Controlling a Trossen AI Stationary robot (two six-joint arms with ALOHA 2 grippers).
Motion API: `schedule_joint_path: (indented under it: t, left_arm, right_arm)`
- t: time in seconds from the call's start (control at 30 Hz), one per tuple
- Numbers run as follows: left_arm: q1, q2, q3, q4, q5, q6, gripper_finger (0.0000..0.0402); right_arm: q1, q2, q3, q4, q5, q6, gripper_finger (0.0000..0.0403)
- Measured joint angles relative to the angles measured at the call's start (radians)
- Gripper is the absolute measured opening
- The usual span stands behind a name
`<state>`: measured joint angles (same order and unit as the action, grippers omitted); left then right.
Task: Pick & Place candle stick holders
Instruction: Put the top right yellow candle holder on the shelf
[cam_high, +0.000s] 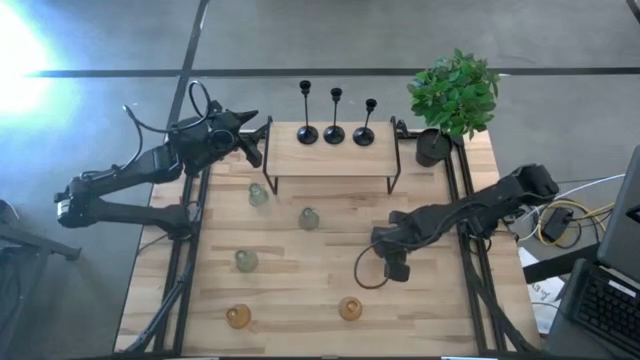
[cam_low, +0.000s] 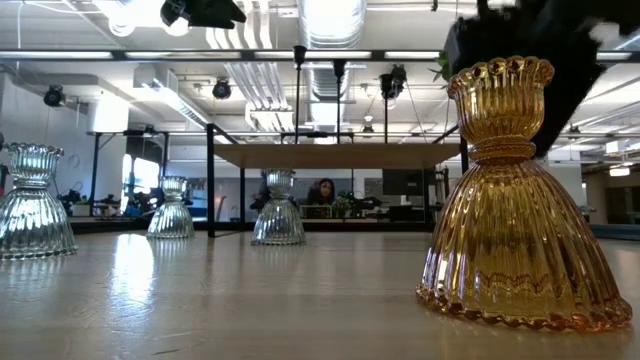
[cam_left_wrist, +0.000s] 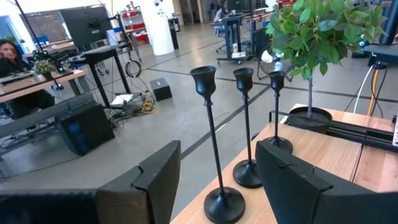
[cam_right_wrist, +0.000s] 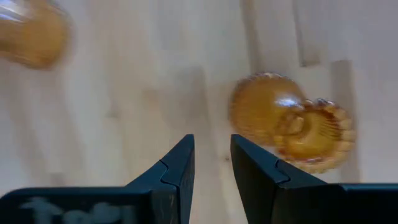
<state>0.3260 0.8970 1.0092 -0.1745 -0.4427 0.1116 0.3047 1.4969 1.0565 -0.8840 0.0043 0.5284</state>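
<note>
The right gripper's (cam_right_wrist: 211, 165) fingers stand a narrow gap apart with nothing between them, pointing down at the wooden table (cam_high: 300, 290); the left gripper's (cam_left_wrist: 217, 180) fingers are about half open, also holding nothing.

The left wrist view shows the three black candlesticks (cam_left_wrist: 214, 143) from the side, upright in a row on the raised shelf (cam_high: 330, 160), just ahead of the left gripper, with the potted plant (cam_left_wrist: 317, 37) behind them. From above, five glass holders lie scattered on the table: three pale green ones (cam_high: 258, 194) and two amber ones (cam_high: 350, 308). The low view shows one amber holder's (cam_low: 510, 200) ribbed skirt and fluted rim close up. The right wrist view shows an amber holder (cam_right_wrist: 292, 124) just beside the right fingers, not touching.

The left arm reaches across to the shelf's left end. The right arm stretches in from the right edge, its wrist bent down over the table near the amber holder.
</note>
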Motion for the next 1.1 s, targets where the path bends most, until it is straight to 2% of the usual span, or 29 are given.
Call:
schedule_joint_path:
  t: [0.07, 0.2, 0.27, 0.7, 1.1]
  left_arm:
    - [0.000, 0.000, 0.000, -0.002, 0.000, 0.000, 0.0213]
    - [0.000, 0.001, 0.000, -0.010, 0.000, 0.001, 0.0213]
    - [0.000, 0.002, 0.000, -0.011, 0.000, 0.003, 0.0213]
    - [0.000, 0.002, 0.000, -0.028, 0.000, 0.008, 0.0213]
    - [0.000, 0.002, 0.000, -0.028, 0.000, 0.009, 0.0213]
  right_arm:
    - [0.009, -0.027, 0.032, 0.001, 0.003, 0.008, 0.0098]
    - [0.014, -0.060, 0.076, -0.006, 0.138, -0.035, 0.0098]
    - [0.002, -0.060, 0.083, -0.025, 0.168, -0.064, 0.0098]
    - [-0.040, -0.057, 0.004, -0.041, 0.115, -0.077, 0.0098]
    - [-0.054, -0.056, -0.073, 0.034, 0.098, -0.075, 0.0098]
